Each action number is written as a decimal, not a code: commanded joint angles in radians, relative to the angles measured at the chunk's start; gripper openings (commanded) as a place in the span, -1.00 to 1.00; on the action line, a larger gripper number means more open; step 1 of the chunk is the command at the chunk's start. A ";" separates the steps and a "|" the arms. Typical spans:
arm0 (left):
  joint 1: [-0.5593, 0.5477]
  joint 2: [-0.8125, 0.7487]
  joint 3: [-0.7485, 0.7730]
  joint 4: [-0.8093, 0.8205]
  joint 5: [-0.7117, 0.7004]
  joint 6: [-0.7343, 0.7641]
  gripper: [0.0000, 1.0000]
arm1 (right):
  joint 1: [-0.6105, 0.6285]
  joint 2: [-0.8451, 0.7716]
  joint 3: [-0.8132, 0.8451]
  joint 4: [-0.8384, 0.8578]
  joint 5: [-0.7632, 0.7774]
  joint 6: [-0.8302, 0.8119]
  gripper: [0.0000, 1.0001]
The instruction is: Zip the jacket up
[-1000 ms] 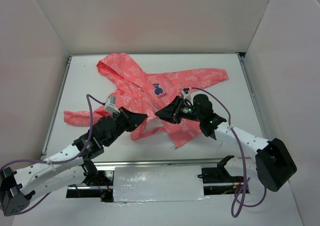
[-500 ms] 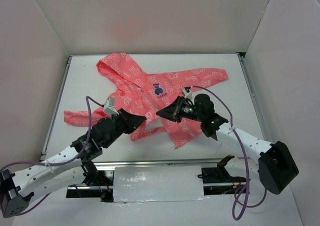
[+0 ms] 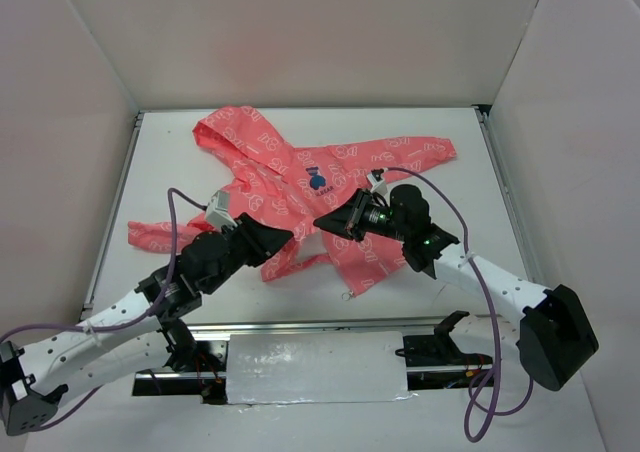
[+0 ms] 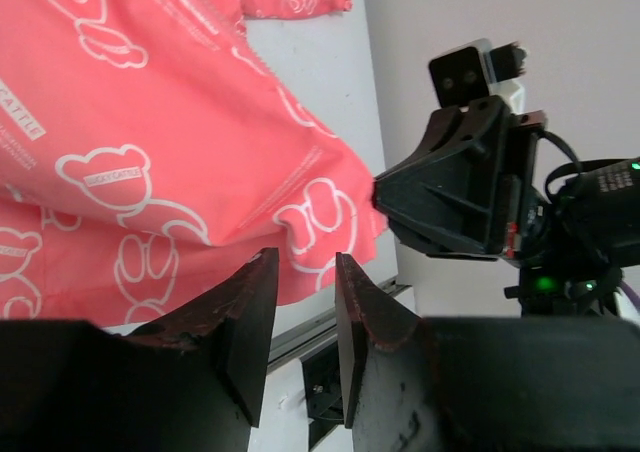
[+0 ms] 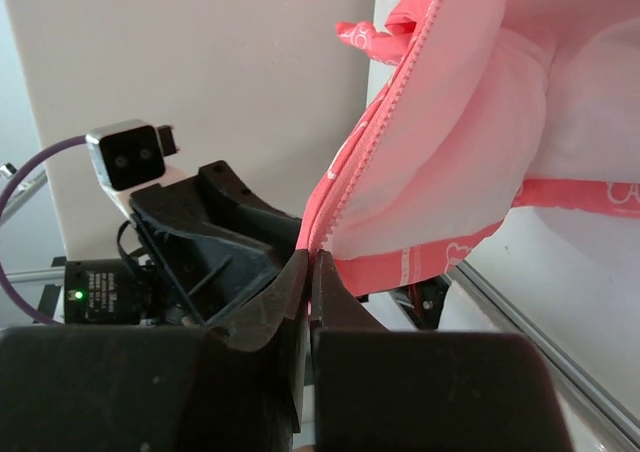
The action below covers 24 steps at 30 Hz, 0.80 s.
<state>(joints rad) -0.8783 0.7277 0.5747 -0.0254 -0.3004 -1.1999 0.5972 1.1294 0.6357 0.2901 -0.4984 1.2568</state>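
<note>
enclosure: plain white panel walls on the left, back and right, with a flat white worktop inside. thin metal rail runs down the worktop's left edge.

left claw sits lower left of centre. its black fingers are apart with nothing clamped; the wrist view shows a fabric hem just past the tips.

small coral-pink hooded jacket with white outline print lies mid-worktop. hood is at upper left, one sleeve runs out toward the left edge and the other toward upper right. small blue chest emblem is near centre. the front is unzipped at the lower end.

right claw is just right of centre, fingers together, pinching the jacket's zipper-toothed edge.

matching rail on the right edge. crinkled silver-white sheet lies bottom centre, between the arm bases.
</note>
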 commanded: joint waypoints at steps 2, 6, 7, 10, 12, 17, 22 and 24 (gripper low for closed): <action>-0.001 -0.042 0.037 0.074 0.007 0.026 -0.11 | -0.004 -0.028 0.055 -0.017 0.005 -0.046 -1.00; -0.002 0.084 0.105 0.111 0.116 0.063 -0.07 | -0.004 -0.016 0.059 -0.019 -0.022 -0.053 -1.00; -0.005 0.107 0.115 0.117 0.124 0.068 -0.07 | -0.004 -0.017 0.061 -0.020 -0.023 -0.056 -1.00; -0.016 0.150 0.123 0.156 0.112 0.088 -0.06 | -0.004 -0.017 0.067 -0.032 -0.034 -0.062 -1.00; -0.016 0.176 0.129 0.154 0.101 0.088 -0.07 | -0.004 -0.019 0.064 -0.023 -0.040 -0.053 -1.00; -0.016 0.191 0.106 0.199 0.107 0.077 -0.16 | -0.005 -0.026 0.053 -0.019 -0.045 -0.043 -1.00; -0.016 0.162 0.083 0.193 0.080 0.069 -0.20 | -0.004 -0.026 0.056 -0.013 -0.054 -0.036 -1.00; -0.016 0.164 0.071 0.200 0.078 0.063 -0.27 | -0.004 -0.026 0.052 0.006 -0.057 -0.025 -1.00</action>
<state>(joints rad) -0.8890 0.9081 0.6559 0.1059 -0.2054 -1.1324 0.5957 1.1282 0.6495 0.2543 -0.5274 1.2186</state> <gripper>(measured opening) 0.374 0.031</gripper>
